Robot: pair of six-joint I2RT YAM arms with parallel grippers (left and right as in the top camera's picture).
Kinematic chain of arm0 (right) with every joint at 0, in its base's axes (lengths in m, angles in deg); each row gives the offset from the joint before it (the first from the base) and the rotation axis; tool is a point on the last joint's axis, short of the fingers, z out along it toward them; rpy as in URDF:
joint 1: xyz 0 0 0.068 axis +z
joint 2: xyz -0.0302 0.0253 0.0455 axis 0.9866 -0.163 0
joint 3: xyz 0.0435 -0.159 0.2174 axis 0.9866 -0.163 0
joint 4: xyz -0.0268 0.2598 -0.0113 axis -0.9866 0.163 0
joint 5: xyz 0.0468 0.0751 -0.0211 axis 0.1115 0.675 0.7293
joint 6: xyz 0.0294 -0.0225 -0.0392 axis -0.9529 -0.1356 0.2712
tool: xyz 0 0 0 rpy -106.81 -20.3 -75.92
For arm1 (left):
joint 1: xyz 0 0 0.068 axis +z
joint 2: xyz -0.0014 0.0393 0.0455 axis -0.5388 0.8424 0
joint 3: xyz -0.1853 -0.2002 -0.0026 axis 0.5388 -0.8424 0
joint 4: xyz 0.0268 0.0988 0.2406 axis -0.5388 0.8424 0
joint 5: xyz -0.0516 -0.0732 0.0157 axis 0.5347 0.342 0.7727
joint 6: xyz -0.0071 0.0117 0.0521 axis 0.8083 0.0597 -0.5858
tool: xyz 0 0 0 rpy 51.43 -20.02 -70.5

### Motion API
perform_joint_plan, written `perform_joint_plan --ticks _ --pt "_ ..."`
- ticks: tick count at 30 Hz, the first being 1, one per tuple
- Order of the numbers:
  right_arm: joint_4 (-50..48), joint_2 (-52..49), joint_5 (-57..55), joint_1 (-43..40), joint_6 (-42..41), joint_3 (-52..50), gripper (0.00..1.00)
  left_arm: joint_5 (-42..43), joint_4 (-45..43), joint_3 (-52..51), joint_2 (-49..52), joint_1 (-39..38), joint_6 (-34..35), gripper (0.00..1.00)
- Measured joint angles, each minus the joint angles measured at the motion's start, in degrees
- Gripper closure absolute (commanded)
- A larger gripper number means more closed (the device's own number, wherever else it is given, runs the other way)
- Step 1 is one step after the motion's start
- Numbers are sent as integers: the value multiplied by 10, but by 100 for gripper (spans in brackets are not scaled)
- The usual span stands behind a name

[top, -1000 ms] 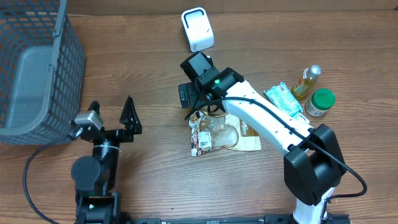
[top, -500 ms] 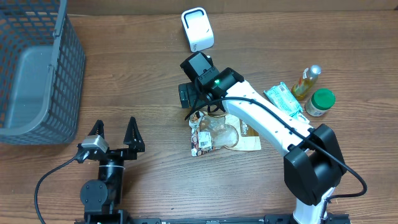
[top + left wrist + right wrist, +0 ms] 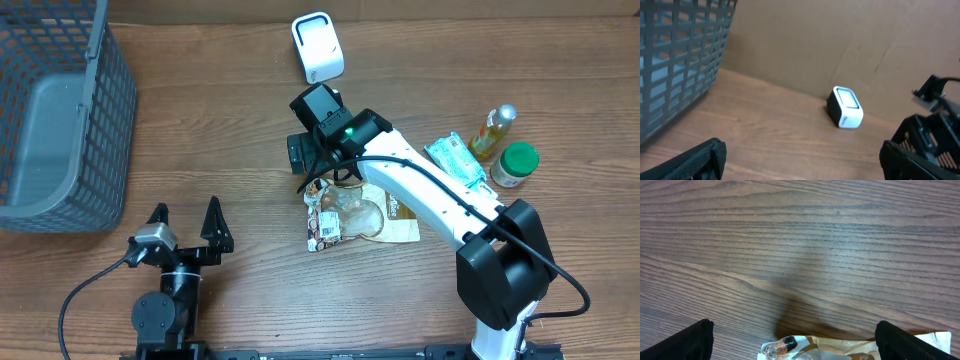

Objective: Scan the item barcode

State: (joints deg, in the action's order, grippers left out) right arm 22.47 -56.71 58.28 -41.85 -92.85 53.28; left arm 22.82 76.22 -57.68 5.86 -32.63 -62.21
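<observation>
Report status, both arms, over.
Left gripper open, empty. Right gripper open over snack packet's edge, not gripping. Scanner unobstructed at far side.

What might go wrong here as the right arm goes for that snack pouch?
The pouch lies flat, and only its edge shows under the open right gripper, so a pinch may slip or crumple it. Its barcode isn't discernible, so it could end up facing away from the scanner.

basket [image 3: 115, 100] cropped (left edge), snack pouch [image 3: 380, 222] part-hidden
</observation>
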Motion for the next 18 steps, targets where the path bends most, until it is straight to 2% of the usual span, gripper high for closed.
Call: perform_joint_plan --ticks 8,18 --pt "0 0 0 0 0 0 0 0 95 0 -43 0 -15 1" --pt "0 0 0 0 0 0 0 0 100 0 -43 -7 -70 0"
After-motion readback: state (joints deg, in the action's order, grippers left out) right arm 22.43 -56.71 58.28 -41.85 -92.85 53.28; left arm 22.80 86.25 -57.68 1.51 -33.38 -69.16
